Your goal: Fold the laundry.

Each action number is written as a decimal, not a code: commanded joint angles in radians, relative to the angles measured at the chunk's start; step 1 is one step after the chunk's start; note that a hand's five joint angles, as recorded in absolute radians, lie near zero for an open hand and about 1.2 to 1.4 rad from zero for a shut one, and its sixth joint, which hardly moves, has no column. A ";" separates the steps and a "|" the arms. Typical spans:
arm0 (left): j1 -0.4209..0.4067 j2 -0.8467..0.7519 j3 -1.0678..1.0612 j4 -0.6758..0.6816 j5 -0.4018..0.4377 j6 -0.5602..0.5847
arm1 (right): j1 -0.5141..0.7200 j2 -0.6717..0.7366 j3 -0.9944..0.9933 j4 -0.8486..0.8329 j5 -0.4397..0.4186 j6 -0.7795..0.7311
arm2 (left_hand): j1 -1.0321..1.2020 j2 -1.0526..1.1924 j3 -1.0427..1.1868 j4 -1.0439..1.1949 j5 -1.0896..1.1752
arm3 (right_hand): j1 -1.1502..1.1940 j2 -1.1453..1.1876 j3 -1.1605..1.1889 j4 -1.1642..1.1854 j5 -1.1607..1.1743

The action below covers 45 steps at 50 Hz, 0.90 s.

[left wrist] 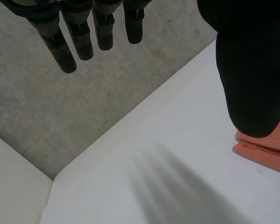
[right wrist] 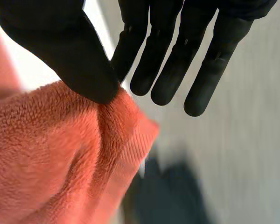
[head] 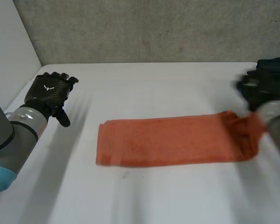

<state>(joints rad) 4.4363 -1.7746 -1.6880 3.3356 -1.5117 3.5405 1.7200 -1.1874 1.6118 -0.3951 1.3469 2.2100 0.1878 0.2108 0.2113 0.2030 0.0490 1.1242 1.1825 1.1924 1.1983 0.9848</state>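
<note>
Orange towel [head: 172, 140], a long folded strip across the middle of the bench [head: 154, 200]. Right hand [head: 263, 88] pinches its raised right end between thumb and fingers [right wrist: 142, 70]. Left hand [head: 49, 91] hovers at far left, fingers released. The end is best carried level leftward, with edges matched.

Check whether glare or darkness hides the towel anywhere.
Head view: no glare on the table, the towel evenly lit. Right wrist view: the right hand is a black shape, the towel at its thumb well lit. Left wrist view: towel corner lit beside the thumb of the left hand.
</note>
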 commanded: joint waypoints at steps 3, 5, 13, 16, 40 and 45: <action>-0.005 0.026 -0.025 0.001 -0.001 -0.002 | 0.536 0.161 -0.085 -0.162 -0.124 -0.003 | -0.013 -0.036 -0.037 -0.028 -0.049 | 0.272 0.214 0.204 0.198 0.237; -0.011 0.026 -0.027 0.001 -0.001 -0.002 | 0.619 0.233 -0.116 -0.148 -0.126 -0.024 | -0.013 -0.036 -0.037 -0.028 -0.049 | 0.272 0.214 0.204 0.198 0.237; -0.020 0.023 -0.035 0.001 -0.001 -0.003 | 0.664 0.299 -0.153 0.010 -0.063 -0.044 | -0.013 -0.036 -0.037 -0.028 -0.049 | -0.583 -0.641 -0.651 -0.657 -0.618; -0.035 0.023 -0.024 0.010 -0.001 -0.002 | 0.661 0.258 -0.136 0.006 -0.006 0.005 | -0.013 -0.036 -0.037 -0.028 -0.049 | -0.950 -1.008 -1.018 -1.024 -0.985; -0.127 -0.014 0.001 0.050 -0.002 -0.002 | 0.171 0.123 0.115 0.063 0.188 0.332 | -0.013 -0.036 -0.037 -0.028 -0.049 | 0.272 0.214 0.204 0.198 0.237; -0.130 0.000 0.002 0.050 -0.004 -0.002 | 0.216 -0.056 0.131 -0.136 0.256 0.289 | -0.013 -0.036 -0.037 -0.028 -0.049 | 0.272 0.214 0.204 0.198 0.237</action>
<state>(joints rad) 4.3075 -1.7874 -1.6874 3.3850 -1.5136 3.5389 1.9048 -1.0901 1.7289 -0.3076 1.5215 2.5562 0.1878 0.2108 0.2113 0.2030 0.0490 0.9489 1.1190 1.1781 1.1814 0.9525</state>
